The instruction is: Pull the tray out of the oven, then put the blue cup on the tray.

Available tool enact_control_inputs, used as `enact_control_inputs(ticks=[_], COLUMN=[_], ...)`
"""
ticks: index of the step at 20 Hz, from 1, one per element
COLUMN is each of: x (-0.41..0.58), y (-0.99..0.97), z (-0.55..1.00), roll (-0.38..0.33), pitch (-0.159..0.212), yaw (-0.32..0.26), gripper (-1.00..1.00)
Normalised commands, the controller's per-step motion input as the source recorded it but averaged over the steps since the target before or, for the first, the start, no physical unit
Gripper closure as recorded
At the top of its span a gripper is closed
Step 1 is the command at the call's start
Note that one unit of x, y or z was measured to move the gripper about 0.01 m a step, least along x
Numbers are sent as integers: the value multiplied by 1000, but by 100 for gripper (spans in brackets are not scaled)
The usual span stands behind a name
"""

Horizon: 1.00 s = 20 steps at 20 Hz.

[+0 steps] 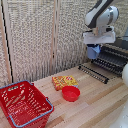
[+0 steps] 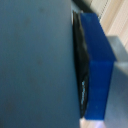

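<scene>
In the exterior view the black oven (image 1: pixel 120 50) stands at the exterior view's right with its door (image 1: pixel 94 73) folded down. The wire tray (image 1: pixel 110 63) sticks out of its mouth over the door. My gripper (image 1: pixel 95 48) hangs just above the tray's outer end, shut on the light-blue cup (image 1: pixel 93 52). The cup is in the air, close to the tray. In the wrist view the blue cup wall (image 2: pixel 35 60) fills most of the picture, with one blue fingertip (image 2: pixel 97 65) pressed beside it.
A red plastic basket (image 1: pixel 22 104) sits at the front on the exterior view's left. An orange box (image 1: pixel 65 81) lies mid-table, with a red bowl (image 1: pixel 70 93) just in front of it. A slatted screen stands behind the wooden table (image 1: pixel 95 107).
</scene>
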Motion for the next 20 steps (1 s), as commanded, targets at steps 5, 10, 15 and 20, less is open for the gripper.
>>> enact_control_inputs(ticks=[5, 10, 15, 20], x=[40, 16, 3, -15], y=[-923, -911, -558, -43], z=[52, 154, 194, 94], roll=[-183, -134, -80, -78], pitch=[23, 48, 47, -26], yaw=[-9, -10, -1, -34], gripper=[100, 100, 100, -100])
